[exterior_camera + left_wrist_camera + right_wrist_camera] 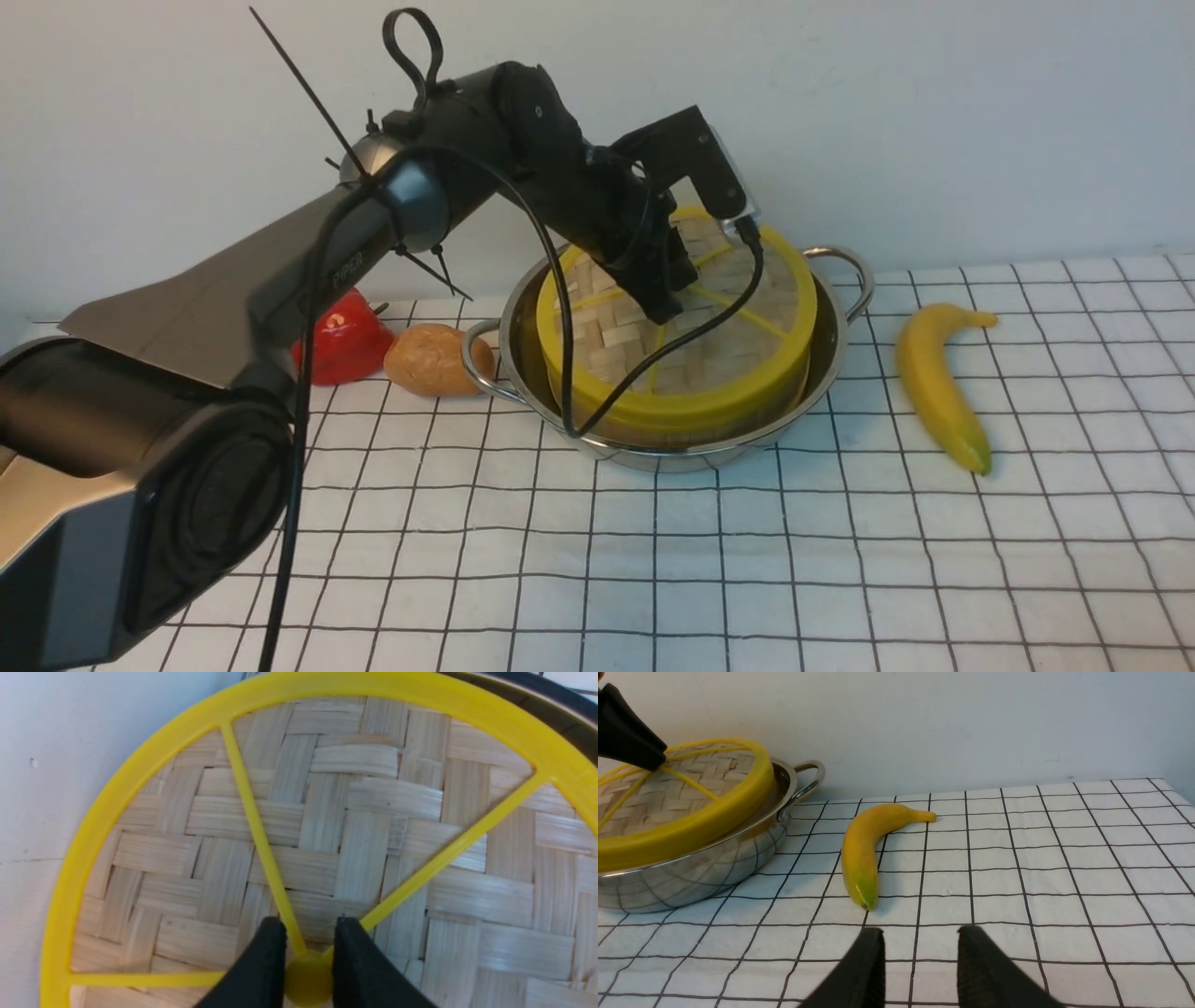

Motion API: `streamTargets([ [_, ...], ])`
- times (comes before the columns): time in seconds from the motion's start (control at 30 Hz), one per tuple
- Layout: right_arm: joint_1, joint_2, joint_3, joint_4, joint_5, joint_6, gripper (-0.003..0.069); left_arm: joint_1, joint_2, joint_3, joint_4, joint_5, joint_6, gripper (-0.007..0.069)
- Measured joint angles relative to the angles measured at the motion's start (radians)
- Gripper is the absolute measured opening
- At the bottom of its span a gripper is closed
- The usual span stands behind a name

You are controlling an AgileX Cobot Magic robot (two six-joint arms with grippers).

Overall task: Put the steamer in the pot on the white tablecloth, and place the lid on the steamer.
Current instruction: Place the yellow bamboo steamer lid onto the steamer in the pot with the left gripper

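Note:
The steel pot [837, 322] stands on the white tablecloth [747, 560]. The steamer sits inside it, almost wholly hidden under the lid [719, 350]. The lid, woven with a yellow rim and spokes, lies slightly tilted on top. My left gripper [665, 313] reaches down onto its middle. In the left wrist view the left gripper [308, 926] is shut on the lid's yellow centre hub [308, 977]. My right gripper [920, 938] hovers open over bare cloth, holding nothing, well to the side of the pot [691, 877].
A banana [938, 383] lies on the cloth right of the pot and ahead of the right gripper, where the same banana [861, 854] shows. A red fruit [341, 350] and a brown potato-like lump [429, 359] sit left of the pot. A wall stands close behind.

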State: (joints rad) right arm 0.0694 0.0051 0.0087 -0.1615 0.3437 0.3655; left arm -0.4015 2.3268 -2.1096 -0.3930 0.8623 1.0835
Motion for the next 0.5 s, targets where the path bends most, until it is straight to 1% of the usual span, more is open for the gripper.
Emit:
streamTargets([
  [0.13,0.0,0.0,0.0,0.0,0.0,0.0,0.024,0.0,0.0,-0.001,0.001,0.002,0.0,0.012],
  [0.23,0.0,0.0,0.0,0.0,0.0,0.0,0.024,0.0,-0.004,-0.001,0.019,0.003,-0.002,0.0177],
  [0.27,0.0,0.0,0.0,0.0,0.0,0.0,0.024,0.0,-0.01,-0.001,0.037,0.007,-0.027,0.0242],
  [0.3,0.0,0.0,0.0,0.0,0.0,0.0,0.024,-0.001,-0.017,-0.001,0.051,0.01,-0.047,0.0289],
  [0.33,0.0,0.0,0.0,0.0,0.0,0.0,0.024,-0.001,-0.018,-0.001,0.054,0.011,-0.052,0.0299],
  [0.4,0.0,0.0,0.0,0.0,0.0,0.0,0.024,-0.001,-0.045,-0.001,0.094,0.017,-0.118,0.0412],
  [0.47,0.0,0.0,0.0,0.0,0.0,0.0,0.024,0.0,-0.099,-0.001,0.134,0.022,-0.209,0.053],
  [0.5,0.0,0.0,0.0,0.0,0.0,0.0,0.024,0.0,-0.119,-0.001,0.14,0.022,-0.239,0.0554],
])
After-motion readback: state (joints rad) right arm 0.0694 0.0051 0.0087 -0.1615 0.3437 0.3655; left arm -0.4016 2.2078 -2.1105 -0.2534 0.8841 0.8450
